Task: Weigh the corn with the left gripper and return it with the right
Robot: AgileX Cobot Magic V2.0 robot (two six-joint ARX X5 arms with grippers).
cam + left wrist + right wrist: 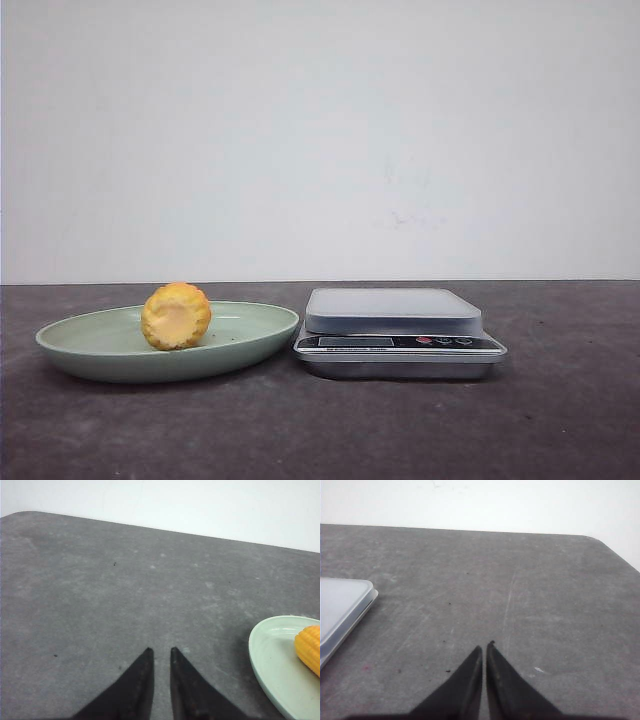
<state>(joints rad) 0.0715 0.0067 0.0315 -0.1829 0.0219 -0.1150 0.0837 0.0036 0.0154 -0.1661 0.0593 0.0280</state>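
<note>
**Listener:** Where is everything on the table?

**Operator:** From the front I see the corn (176,316), a stubby yellow-orange cob chunk, lying on its side in a pale green plate (90,348) left of centre, one cut end facing me. Just beside the plate, to its right, sits a kitchen scale (398,332) with nothing on its platform. Neither arm shows in that view.

**Listener:** And the grippers?

**Operator:** The left gripper (160,651) hangs over bare table, its fingers only a narrow slit apart, holding nothing. The right gripper (485,646) has its tips practically together, also holding nothing, with the scale off to one side.

**Listener:** So the pickup comes first?

**Operator:** I judge so. I would spread the left fingers wide, close across the ridged sides, not the flat ends, and clear the plate's rim.
</note>
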